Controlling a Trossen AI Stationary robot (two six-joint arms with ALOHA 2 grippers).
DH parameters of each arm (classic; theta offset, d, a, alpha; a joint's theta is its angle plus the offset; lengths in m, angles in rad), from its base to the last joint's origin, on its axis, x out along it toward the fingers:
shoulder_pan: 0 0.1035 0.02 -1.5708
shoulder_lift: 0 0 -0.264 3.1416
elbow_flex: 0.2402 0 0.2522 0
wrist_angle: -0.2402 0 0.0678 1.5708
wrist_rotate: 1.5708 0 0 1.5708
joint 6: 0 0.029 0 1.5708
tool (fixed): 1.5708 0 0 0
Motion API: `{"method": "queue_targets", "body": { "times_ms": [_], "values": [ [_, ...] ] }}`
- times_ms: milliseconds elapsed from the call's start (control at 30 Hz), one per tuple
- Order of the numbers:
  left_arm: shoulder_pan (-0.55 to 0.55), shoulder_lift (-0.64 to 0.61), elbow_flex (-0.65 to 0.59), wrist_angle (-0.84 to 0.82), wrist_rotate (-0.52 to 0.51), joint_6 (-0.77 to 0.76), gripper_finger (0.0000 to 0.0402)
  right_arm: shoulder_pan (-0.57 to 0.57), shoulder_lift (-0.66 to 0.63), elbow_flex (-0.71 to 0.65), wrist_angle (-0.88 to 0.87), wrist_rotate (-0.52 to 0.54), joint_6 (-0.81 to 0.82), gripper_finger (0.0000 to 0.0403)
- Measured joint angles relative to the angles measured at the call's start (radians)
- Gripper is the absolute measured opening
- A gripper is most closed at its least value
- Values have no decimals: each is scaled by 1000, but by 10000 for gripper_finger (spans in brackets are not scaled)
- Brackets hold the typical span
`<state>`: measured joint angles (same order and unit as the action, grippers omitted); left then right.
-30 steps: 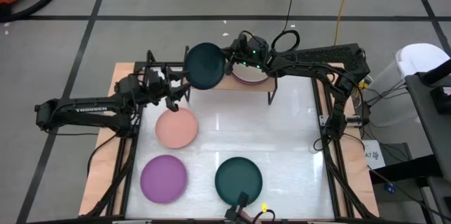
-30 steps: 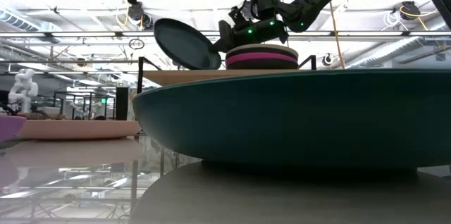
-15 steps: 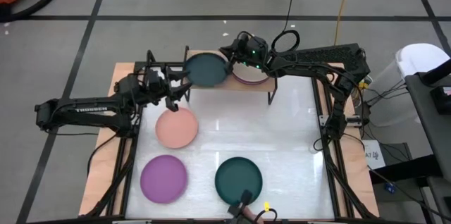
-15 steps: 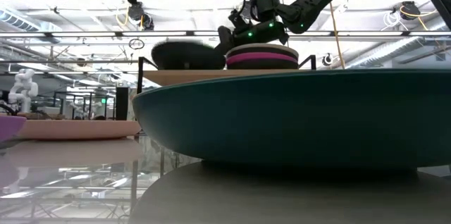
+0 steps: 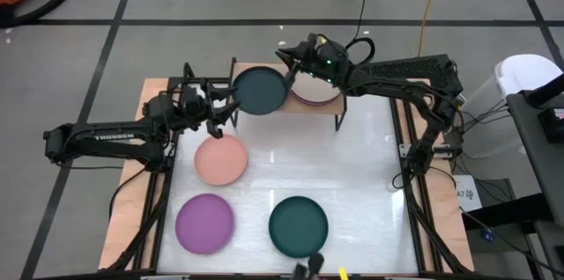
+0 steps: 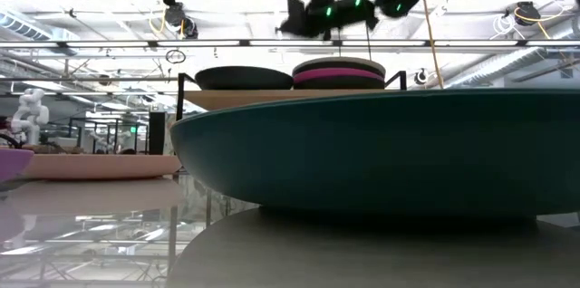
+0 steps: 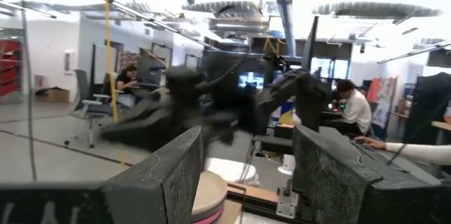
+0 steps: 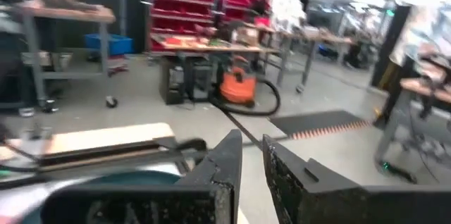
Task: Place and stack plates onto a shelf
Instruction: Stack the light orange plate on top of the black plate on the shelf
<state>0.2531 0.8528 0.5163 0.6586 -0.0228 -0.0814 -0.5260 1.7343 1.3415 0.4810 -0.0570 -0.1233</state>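
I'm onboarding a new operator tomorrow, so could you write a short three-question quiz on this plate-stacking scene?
1. True or false: the dark teal plate lies flat on the shelf, free of the right gripper.
2. How many plates lie on the white table off the shelf? A) two B) three C) four
3. Fill in: beside the dark teal plate, the shelf holds a ____ of plates.

Key
1. True; the right gripper is raised above the shelf.
2. B: the salmon plate, purple plate and teal plate.
3. stack

The left gripper waits near the shelf's left end.
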Motion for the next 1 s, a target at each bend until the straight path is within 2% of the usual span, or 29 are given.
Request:
{"method": "queue_targets", "body": {
  "times_ms": [167, 267, 433, 600, 733, 900, 1000],
  "values": [
    [0, 0, 0, -4, -56, 21, 223, 43, -173, -26, -137, -127, -97, 45],
    [1, 0, 0, -15, -90, 78, 223, 71, -294, -79, -271, -157, -138, 45],
    [5, 0, 0, -36, -92, 34, 223, 131, -508, -307, -317, -157, -107, 45],
    [8, 0, 2, -119, -143, 58, 223, 219, -718, -612, -209, -155, -64, 45],
    [9, 18, 89, -369, -204, 75, 223, 287, -863, -824, -47, -120, -4, 45],
    [-12, 87, 251, -654, -207, 80, 223, 348, -977, -1008, 107, -57, 51, 45],
    [-35, 147, 307, -704, -207, 87, 223, 363, -1007, -1080, 185, -46, 49, 45]
  ]
}}
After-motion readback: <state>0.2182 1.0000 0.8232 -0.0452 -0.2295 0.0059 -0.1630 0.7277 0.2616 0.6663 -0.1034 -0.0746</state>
